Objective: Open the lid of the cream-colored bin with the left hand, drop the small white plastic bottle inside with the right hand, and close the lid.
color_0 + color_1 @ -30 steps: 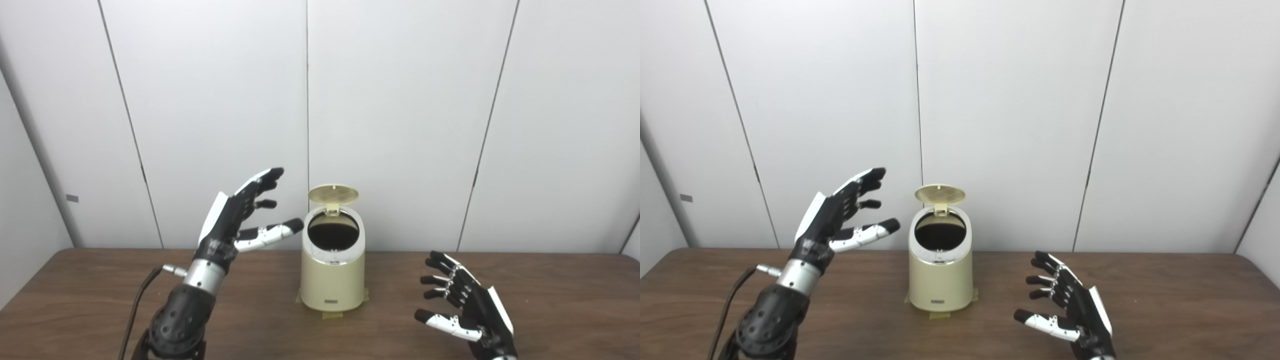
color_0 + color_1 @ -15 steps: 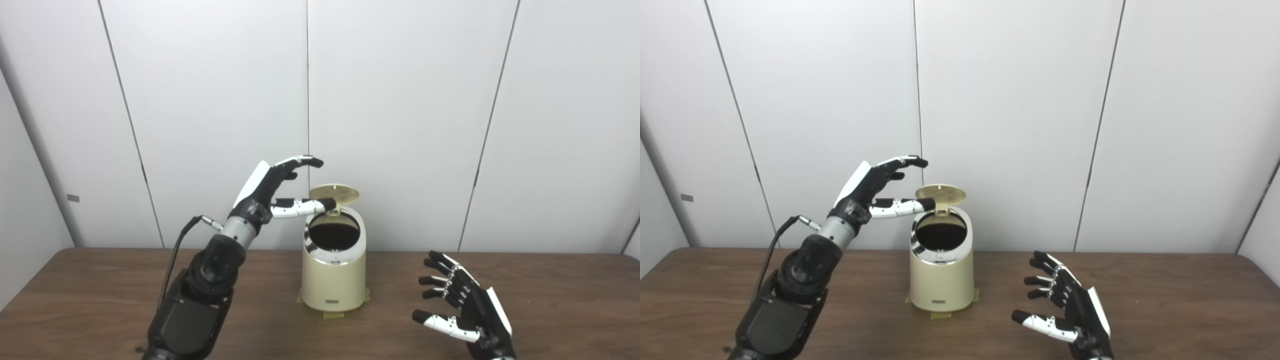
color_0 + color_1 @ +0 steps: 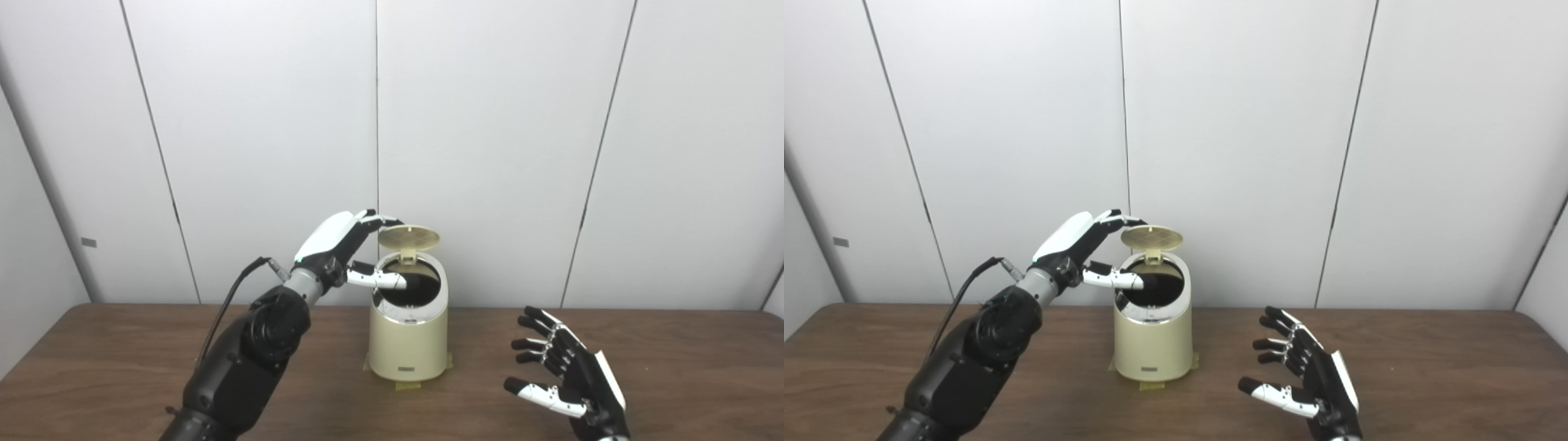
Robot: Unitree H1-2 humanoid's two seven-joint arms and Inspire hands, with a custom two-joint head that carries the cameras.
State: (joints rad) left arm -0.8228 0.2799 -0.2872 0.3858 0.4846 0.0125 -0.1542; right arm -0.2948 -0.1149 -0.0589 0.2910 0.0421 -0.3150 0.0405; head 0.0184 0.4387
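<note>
I see the cream-colored bin (image 3: 407, 334) standing upright near the middle of the wooden counter (image 3: 110, 373), close to the back wall (image 3: 490, 122), with yellowish tape (image 3: 409, 384) under its base. Its lid (image 3: 409, 236) is tipped up on the rear hinge, and the dark opening (image 3: 411, 288) shows beneath it. I cannot make out the small white plastic bottle anywhere in either view.

My left hand (image 3: 343, 245) is at the bin's top from the left side: its fingers (image 3: 383, 220) reach over the lid's left edge, touching it or nearly so, and the thumb (image 3: 378, 279) points across the rim into the opening. It grips nothing, fingers spread apart.

My right hand (image 3: 566, 373) hovers low over the counter to the right of the bin, well apart from it, palm facing left, fingers splayed and empty.
</note>
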